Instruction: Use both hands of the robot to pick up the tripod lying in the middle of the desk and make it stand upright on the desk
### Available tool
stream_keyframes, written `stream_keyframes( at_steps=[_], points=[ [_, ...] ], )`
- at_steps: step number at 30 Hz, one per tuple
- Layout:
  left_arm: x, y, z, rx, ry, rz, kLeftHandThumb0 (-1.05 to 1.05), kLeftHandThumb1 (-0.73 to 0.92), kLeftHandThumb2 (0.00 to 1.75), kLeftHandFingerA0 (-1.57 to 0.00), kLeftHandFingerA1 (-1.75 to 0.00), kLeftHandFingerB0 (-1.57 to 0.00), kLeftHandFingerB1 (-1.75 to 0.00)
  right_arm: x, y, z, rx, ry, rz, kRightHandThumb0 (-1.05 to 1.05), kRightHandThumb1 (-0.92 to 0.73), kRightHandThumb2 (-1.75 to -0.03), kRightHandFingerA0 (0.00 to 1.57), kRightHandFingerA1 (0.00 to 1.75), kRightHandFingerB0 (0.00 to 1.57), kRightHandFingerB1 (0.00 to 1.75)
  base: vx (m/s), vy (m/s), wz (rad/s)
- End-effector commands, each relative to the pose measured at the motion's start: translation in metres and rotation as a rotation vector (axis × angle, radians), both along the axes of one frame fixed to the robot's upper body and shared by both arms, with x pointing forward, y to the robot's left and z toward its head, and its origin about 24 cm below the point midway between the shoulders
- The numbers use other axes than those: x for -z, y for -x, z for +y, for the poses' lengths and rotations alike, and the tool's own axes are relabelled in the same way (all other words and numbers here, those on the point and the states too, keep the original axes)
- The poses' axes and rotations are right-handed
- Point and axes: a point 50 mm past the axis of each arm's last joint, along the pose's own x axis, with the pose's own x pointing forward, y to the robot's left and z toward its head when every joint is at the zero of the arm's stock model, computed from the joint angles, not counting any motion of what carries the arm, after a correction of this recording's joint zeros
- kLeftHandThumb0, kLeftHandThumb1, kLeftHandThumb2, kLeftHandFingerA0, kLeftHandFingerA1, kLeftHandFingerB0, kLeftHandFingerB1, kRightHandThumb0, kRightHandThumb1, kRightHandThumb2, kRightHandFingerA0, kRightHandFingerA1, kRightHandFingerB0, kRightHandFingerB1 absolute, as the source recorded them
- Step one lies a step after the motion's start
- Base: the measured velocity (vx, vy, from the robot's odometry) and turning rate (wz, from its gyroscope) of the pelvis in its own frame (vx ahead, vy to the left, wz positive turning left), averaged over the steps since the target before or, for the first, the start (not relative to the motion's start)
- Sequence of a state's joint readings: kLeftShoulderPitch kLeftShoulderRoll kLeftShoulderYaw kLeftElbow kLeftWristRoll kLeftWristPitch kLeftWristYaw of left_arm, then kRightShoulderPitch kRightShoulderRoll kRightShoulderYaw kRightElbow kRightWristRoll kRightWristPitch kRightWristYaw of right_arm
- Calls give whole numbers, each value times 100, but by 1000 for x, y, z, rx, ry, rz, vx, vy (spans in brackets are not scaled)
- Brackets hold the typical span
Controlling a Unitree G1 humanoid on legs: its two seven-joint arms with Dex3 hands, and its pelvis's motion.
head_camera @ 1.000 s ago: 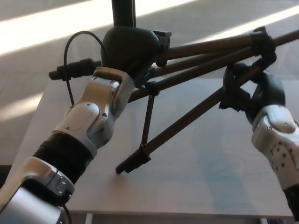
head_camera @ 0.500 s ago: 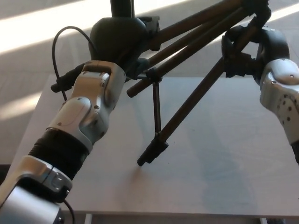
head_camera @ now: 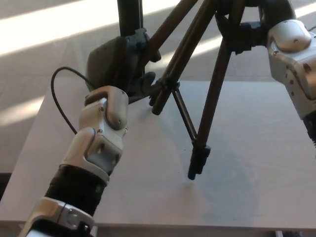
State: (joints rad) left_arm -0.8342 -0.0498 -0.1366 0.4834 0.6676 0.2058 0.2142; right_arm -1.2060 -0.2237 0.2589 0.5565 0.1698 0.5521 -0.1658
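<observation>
Left arm: silver-cased forearm rises from the lower left, a black cable looping off its wrist. Left hand [head_camera: 114, 66]: black, closed around the lower part of one of the tripod's legs, beside a black post in the background. Tripod: held off the pale worktop [head_camera: 256, 163], its brown legs splayed down and left, and one black foot touching or just above the surface at centre. Right hand [head_camera: 256, 19]: enters from the upper right, clamped on the upper part of a leg. No legible writing.
</observation>
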Motion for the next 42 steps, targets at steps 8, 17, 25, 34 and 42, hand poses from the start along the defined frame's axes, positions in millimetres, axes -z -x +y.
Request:
stream_keyframes(
  at_steps=[8, 17, 25, 34, 42],
  points=[
    [34, 14, -1, -71, 444, 126, -21, 59, 89, -92, -173, -75, -113, -54, 16, 56, -184, 316, -313, -39, -37, -140, 102, 175, 89, 154, 0, 0, 0],
    [42, 17, 11, -120, 437, 156, -22, 67, 74, -88, -155, -68, -77, -16, 8, 42, -161, 281, -228, -37, -38, -134, 100, 175, 84, 160, 0, 0, 0],
    [51, 21, 20, -114, 317, 151, -15, 62, 91, -83, -175, -70, -154, 11, 7, 23, -91, 204, -126, -28, -43, -123, 96, 175, 81, 160, 0, 0, 0],
    [61, 26, 29, -119, 282, 165, -14, 59, 97, -80, -167, -73, -136, 41, 3, -6, -17, 189, 4, -24, -41, -126, 98, 175, 80, 160, 0, 0, 0],
    [63, 25, 29, -126, 310, 238, -20, 54, 110, -120, -135, -94, -115, 47, 2, -4, -59, 183, 45, -27, -49, -116, 123, 135, 98, 114, 0, 0, 0]
  ],
)
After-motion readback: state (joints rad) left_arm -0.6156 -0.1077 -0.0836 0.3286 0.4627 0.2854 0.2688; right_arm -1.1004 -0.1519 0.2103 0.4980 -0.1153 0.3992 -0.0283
